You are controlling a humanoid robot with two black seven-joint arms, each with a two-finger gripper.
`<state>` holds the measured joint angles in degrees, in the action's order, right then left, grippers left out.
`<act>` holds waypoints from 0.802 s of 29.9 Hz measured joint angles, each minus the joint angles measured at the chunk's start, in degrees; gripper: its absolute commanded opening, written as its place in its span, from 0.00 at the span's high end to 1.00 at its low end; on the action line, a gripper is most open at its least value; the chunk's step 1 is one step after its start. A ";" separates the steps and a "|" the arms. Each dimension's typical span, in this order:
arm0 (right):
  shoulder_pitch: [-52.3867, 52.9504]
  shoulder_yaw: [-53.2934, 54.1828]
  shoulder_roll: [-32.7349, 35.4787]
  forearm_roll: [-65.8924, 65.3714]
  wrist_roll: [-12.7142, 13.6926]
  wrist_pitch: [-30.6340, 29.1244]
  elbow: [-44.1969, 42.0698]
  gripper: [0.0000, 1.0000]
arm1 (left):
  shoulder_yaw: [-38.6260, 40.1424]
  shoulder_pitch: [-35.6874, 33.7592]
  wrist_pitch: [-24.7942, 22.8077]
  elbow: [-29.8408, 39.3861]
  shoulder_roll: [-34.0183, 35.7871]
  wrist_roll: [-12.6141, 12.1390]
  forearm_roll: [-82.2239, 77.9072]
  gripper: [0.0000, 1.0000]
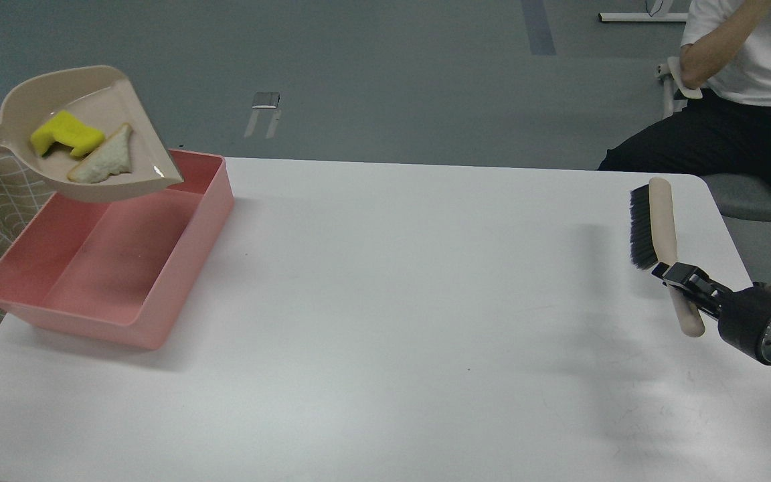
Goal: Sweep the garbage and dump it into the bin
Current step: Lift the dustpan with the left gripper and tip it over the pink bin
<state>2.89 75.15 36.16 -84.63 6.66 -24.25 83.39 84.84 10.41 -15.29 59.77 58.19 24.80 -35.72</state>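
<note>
Head view, and the beige dustpan [91,161] hangs in the air over the far left end of the pink bin [158,314], its open lip pointing toward the bin's far right corner. Both scraps ride inside the pan: the yellow sponge piece [64,132] and, just beside it, the pale strip [106,161]. Nothing in the bin yet. The left gripper is out of frame, the pan's handle running off the left edge. These scraps look feather-light and soft, so a firm tilt should slide them off the smooth plastic; no pinching needed. Over on the right, the right gripper [685,281] is clamped around the brush [660,227] handle, bristles raised above the white table [392,301]
</note>
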 measured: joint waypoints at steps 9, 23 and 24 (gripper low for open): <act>-0.59 -0.06 -1.35 -0.01 -1.21 0.00 -0.03 0.99 | -0.85 0.24 -5.32 -3.77 6.69 -0.07 -3.84 0.97; -0.84 0.06 -1.77 -0.01 -4.37 0.08 0.38 1.00 | -0.96 -3.44 -10.38 -3.14 17.57 0.85 -22.77 0.97; -0.86 0.08 -1.77 -0.01 -4.51 0.08 0.39 1.00 | -0.95 -4.00 -10.32 -2.75 18.73 0.85 -23.52 0.97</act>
<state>2.03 75.23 34.39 -84.64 2.15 -24.17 83.78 83.90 6.41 -25.60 57.02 76.92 25.65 -59.24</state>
